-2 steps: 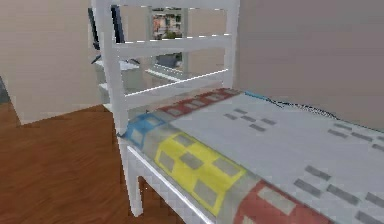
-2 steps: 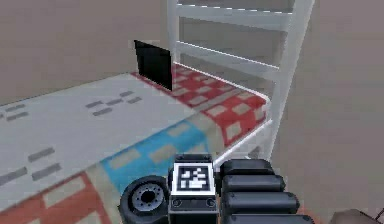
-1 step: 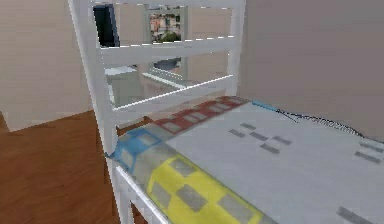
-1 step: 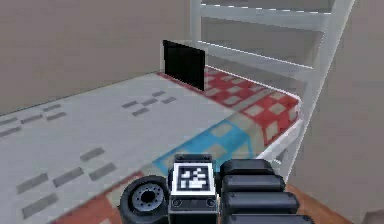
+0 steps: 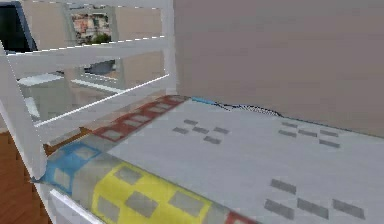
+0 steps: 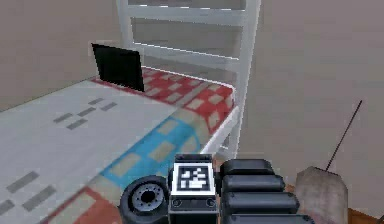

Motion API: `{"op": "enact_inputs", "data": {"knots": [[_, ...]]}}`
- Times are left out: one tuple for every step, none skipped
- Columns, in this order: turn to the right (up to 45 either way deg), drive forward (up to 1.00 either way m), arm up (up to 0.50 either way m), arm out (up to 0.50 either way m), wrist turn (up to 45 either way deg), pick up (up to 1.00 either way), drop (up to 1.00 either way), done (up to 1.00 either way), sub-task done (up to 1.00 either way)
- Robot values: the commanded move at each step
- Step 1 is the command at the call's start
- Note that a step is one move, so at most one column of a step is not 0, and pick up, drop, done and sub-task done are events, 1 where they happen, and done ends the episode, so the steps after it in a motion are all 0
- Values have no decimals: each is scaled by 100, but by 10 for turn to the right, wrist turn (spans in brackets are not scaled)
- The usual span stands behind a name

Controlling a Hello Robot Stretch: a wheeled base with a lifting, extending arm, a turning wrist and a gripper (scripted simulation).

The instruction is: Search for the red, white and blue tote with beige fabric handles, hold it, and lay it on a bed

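Observation:
A bed [image 5: 250, 160] with a grey cover and a patchwork quilt of red, blue and yellow squares lies across the forward view, right in front. The bed [image 6: 70, 140] stretches over the arm side view's left, its white slatted end frame [image 6: 190, 40] at the far end. At that view's bottom edge the arm's dark ribbed body [image 6: 255, 190] carries a white marker square [image 6: 195, 180]. Left of the marker sits the gripper's dark round body [image 6: 148, 198], low over the quilt's edge. Its far end is not made out, so I cannot tell whether it holds anything.
A black flat panel [image 6: 118, 66] stands upright on the bed by the end frame. A white side rail [image 5: 90, 70] rises at the forward view's left, pale furniture [image 5: 45, 95] behind it. A grey-beige lump [image 6: 320, 190] with a thin dark rod lies on the brown floor [image 6: 300, 140].

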Motion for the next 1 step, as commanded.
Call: {"op": "enact_inputs", "data": {"knots": [[0, 0, 0, 38, 0, 0, 0, 0, 0]]}}
